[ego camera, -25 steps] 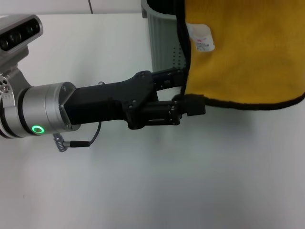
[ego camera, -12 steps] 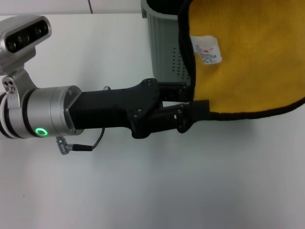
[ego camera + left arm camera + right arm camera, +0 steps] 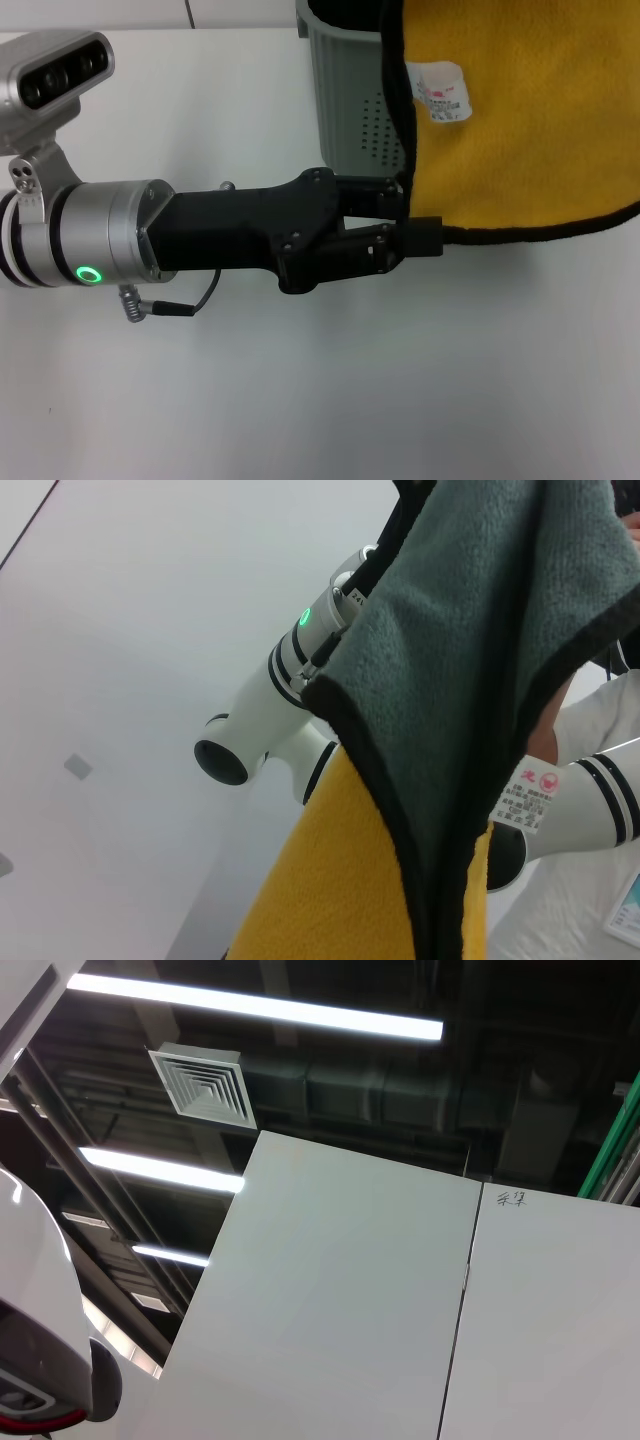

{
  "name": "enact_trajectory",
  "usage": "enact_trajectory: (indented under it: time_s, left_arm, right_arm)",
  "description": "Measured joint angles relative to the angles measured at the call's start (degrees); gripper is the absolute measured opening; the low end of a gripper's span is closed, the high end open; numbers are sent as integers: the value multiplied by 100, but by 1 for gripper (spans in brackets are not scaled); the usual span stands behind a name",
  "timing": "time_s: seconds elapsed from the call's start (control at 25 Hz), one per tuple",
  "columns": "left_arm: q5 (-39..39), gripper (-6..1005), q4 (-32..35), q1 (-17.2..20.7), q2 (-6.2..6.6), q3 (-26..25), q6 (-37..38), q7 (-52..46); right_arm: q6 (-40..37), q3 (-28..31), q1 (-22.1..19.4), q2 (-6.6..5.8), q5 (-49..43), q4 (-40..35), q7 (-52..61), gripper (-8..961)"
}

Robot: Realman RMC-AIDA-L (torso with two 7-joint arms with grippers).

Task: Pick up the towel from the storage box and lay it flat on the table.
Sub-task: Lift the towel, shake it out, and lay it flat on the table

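Left claw point(image 3: 405, 235) closing on the black-trimmed lower corner of the towel point(image 3: 520, 110), just in front of the storage box point(image 3: 355, 95). Since a second ago the claw has moved slightly rightward, closing around that corner, and the towel hangs clear above the counter point(image 3: 300, 390); spreading probably follows. Right claw unseen.

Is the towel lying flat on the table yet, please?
No. The towel hangs spread, the left gripper closing on its corner, covering the box.
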Motion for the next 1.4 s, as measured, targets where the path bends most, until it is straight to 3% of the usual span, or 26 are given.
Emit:
enact_trajectory:
  time_s: [0.36, 0.68, 1.12, 1.4]
  left_arm:
    - [53, 351, 4, -67, 9, 7, 0, -1]
    - [66, 70, 24, -51, 8, 65, 17, 7]
    - [-5, 27, 60, -19, 91, 14, 26, -14]
    - [-72, 28, 21, 25, 200, -96, 5, -53]
  right_arm:
    - [-28, -8, 0, 15, -27, 0, -20, 35]
    - [-44, 0, -53, 27, -33, -1, -19, 37]
    - [-54, 34, -358, 32, -4, 74, -19, 39]
    - [-192, 435, -411, -5, 115, 25, 39, 41]
